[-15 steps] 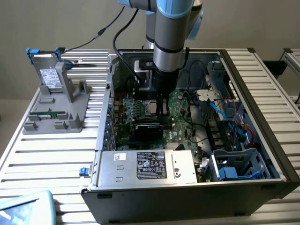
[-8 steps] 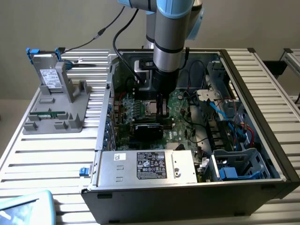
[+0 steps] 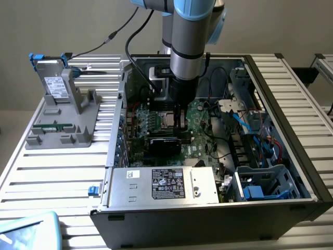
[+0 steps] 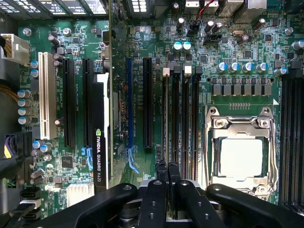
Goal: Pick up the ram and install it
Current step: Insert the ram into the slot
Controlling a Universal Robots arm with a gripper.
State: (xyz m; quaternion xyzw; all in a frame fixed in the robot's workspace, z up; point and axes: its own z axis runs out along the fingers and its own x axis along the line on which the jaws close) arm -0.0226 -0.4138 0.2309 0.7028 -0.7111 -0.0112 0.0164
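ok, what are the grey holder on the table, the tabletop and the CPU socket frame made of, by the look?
Grey holder: matte plastic, probably; even grey, blocky moulded or printed shapes.
Tabletop: bare metal, likely aluminium; silvery ribbed slats with soft sheen.
CPU socket frame: bright plated metal, likely steel; sharp glints, stamped edges.

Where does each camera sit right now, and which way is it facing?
Exterior view: off the arm, raised, looking down into the open computer case on the slatted table; the arm reaches in.
Wrist view: on the wrist, looking along the shut claw straight onto the motherboard, memory slots and CPU socket.
Shared: the claw, motherboard and CPU socket.
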